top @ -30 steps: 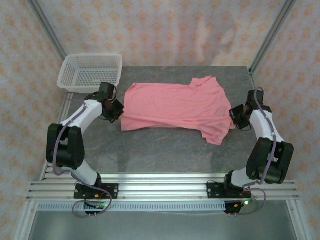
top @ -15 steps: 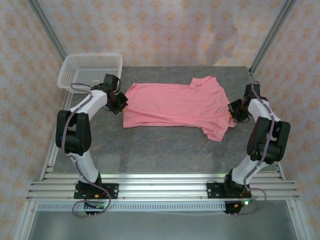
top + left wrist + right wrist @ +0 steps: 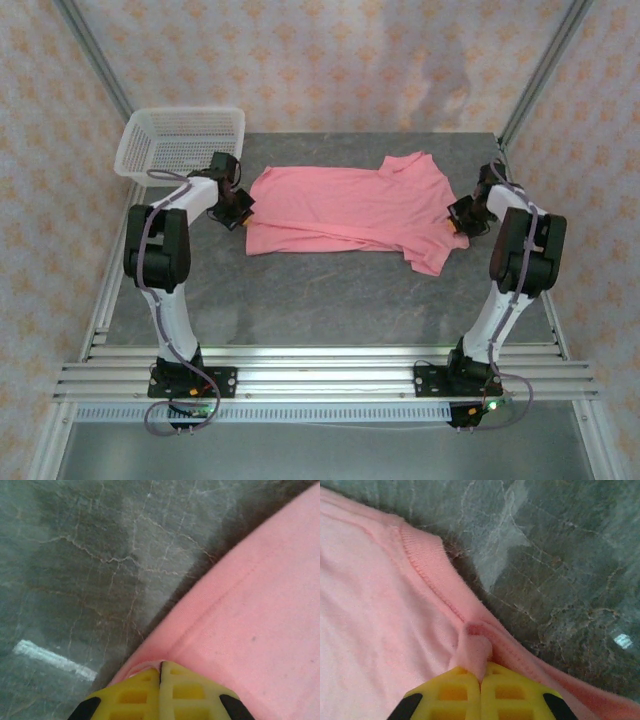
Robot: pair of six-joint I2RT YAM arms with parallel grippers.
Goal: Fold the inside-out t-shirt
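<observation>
Top external: inside-out t-shirt (image 3: 350, 205) spread nearly flat on the table (image 3: 300, 300), folding barely begun, I judge; left jaws and right jaws clamp its opposite ends.

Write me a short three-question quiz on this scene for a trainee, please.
1. True or false: the t-shirt lies in the white basket.
2. The right pincer is: A) shut on a pinch of the t-shirt; B) open in the air; C) holding the basket.
3. Seen from the top camera, which edge of the t-shirt does the left pincer grip?
Key: 1 false, it lies spread on the table; 2 A; 3 its left edge.
</observation>
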